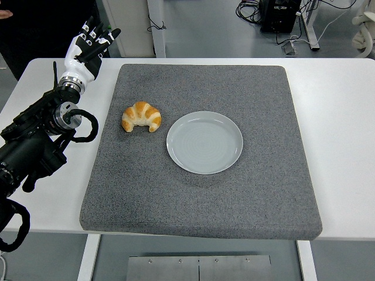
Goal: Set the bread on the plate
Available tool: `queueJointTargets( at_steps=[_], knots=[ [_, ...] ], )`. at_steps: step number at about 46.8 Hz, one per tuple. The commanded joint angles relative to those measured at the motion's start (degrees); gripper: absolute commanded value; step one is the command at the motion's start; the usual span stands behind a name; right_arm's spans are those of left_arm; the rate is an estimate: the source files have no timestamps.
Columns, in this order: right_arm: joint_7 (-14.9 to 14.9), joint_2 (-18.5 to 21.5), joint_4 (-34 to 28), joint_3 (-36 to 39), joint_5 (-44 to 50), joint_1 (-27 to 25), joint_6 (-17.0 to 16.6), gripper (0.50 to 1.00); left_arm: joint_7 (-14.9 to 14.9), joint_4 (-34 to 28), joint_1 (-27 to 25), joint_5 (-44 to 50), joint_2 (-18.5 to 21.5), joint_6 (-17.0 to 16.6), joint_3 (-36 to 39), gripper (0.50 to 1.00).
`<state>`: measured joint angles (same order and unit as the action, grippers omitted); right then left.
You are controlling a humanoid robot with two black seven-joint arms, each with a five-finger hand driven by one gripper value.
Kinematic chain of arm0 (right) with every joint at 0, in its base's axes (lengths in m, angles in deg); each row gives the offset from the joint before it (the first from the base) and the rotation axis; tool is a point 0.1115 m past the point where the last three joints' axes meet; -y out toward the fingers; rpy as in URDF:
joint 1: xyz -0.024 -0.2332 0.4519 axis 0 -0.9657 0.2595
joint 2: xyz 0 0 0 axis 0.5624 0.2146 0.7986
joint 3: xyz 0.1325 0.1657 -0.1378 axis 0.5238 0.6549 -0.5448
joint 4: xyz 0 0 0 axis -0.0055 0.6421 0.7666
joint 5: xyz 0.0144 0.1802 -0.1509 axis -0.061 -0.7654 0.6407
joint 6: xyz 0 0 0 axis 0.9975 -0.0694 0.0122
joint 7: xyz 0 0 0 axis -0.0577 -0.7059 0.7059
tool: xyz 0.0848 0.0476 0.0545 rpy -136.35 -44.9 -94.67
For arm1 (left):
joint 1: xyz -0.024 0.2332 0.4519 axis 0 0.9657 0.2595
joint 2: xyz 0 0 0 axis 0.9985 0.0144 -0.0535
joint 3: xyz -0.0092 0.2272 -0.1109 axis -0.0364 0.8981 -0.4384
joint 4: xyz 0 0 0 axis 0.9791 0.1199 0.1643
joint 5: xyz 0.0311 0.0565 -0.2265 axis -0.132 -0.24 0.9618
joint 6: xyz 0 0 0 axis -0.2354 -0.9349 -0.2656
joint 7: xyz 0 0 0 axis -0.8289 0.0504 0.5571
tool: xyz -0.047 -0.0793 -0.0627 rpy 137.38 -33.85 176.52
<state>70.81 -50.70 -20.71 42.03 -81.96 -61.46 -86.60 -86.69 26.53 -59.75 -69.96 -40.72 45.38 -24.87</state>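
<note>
Bread (141, 116) just left of plate (204, 142), apart, ungrasped | left hand (88, 48) far left of plate, off mat (199, 187) | fingers (103, 40) loosely spread, empty, likely pre-reach

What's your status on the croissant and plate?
Left hand open, raised at the table's far left. Croissant on grey mat, just left of empty plate. Path clear.

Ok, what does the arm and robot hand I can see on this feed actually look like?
Only the left arm shows. It is black and bulky, with looped black cables near a round silver joint. A ribbed silver wrist cuff leads to the left robot hand, which has a white shell and black segmented fingers with pale patches. The right arm is out of view.
</note>
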Motion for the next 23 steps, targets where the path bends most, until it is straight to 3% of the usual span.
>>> queueJointTargets(
  at_steps=[1, 23],
  knots=[
    [0.0, 0.0, 0.0, 0.0, 0.0, 0.0, 0.0, 1.0, 0.0, 0.0, 0.1, 0.0, -0.1, 0.0, 0.0, 0.972],
    [0.0, 0.0, 0.0, 0.0, 0.0, 0.0, 0.0, 1.0, 0.0, 0.0, 0.1, 0.0, 0.0, 0.2, 0.1, 0.972]
  ],
)
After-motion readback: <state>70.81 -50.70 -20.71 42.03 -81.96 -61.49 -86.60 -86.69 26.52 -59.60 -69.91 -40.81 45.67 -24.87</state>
